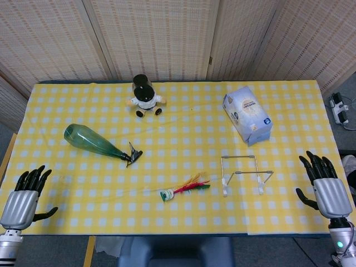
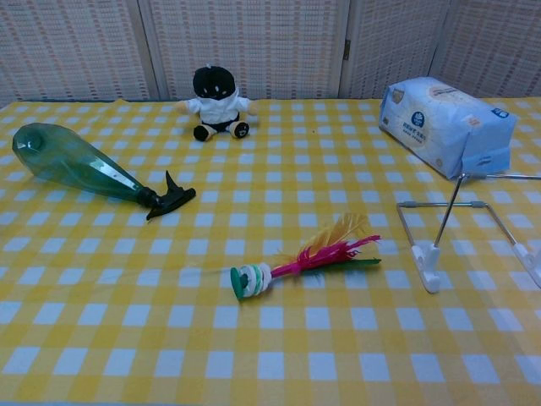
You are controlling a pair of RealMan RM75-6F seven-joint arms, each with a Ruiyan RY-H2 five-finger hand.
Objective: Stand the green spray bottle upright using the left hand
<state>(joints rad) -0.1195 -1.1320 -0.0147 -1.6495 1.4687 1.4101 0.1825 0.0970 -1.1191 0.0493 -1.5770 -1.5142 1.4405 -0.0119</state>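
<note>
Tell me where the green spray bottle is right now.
The green spray bottle lies on its side on the table's left part in both views, nozzle toward the feathered shuttlecock, with the plush doll behind it.

Head view: high above, facing down on the whole table (image 1: 183,222), my fingers (image 1: 33,178) at its near corners. Chest view: low, close, facing across the cloth ahead of my fingers. Both share the green spray bottle (image 1: 92,142), plush toy (image 1: 146,95), feather shuttlecock (image 1: 183,189).
</note>
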